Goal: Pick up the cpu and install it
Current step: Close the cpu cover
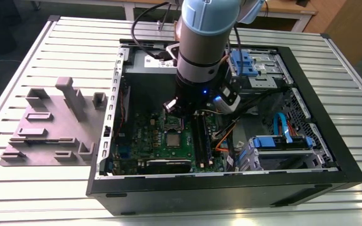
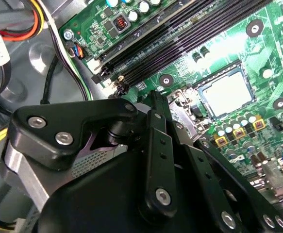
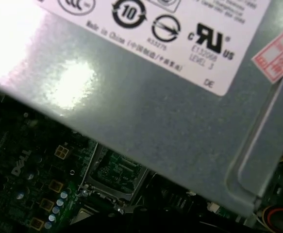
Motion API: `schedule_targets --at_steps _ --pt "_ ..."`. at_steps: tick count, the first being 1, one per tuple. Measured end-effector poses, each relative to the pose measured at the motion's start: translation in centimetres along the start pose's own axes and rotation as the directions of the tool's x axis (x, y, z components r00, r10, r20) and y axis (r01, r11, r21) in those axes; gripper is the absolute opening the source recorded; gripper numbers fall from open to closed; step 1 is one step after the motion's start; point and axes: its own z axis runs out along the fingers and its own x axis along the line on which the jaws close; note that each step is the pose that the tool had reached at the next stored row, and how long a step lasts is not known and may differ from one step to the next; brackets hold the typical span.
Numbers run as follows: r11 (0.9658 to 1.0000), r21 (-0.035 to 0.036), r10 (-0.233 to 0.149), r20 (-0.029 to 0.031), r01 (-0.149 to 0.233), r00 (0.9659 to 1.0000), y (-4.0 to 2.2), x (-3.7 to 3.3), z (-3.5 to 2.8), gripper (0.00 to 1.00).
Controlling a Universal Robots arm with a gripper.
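While the arm (image 1: pixel 200 42) reaches down into the open computer case (image 1: pixel 319 155) on the slatted bench (image 1: pixel 49 188), I log the end effector (image 2: pixel 156 109) low over the motherboard (image 1: pixel 144 136), close to the socket. It is fully shut, and I make out nothing gripped in it. The cpu (image 2: pixel 227 92) shows as a pale silver square lying flat in the socket, near the long black memory slots (image 2: pixel 180 43). In the exterior view it sits on the green board just beside the end effector. The hinged socket frame (image 2: pixel 180 104) is open next to the chip, not folded over it. In the first wrist view I see what looks like the same frame under the edge of the grey power supply (image 3: pixel 156 111). A grey fixture block (image 1: pixel 49 127) rests on the bench beside the case, at the exterior view's left. My read: pickup and placement look done, but the frame is not yet closed over the chip, so the install is unfinished.
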Motion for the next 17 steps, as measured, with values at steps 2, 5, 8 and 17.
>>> schedule_targets --at_steps 2,5,8,17 --pt "0.9999 -0.0003 -0.017 -0.0008 0.017 0.9999 0.0 0.0 0.0 0.1" --pt "0.9998 -0.0005 -0.019 -0.0008 0.019 0.9998 0.0 0.0 0.01 0.1" --pt "0.9998 -0.0005 -0.019 -0.0008 0.019 0.9998 0.0 0.0 0.01 0.1" --pt "0.9998 -0.0005 -0.02 -0.0008 0.02 0.9998 0.0 0.0 0.01 0.1"
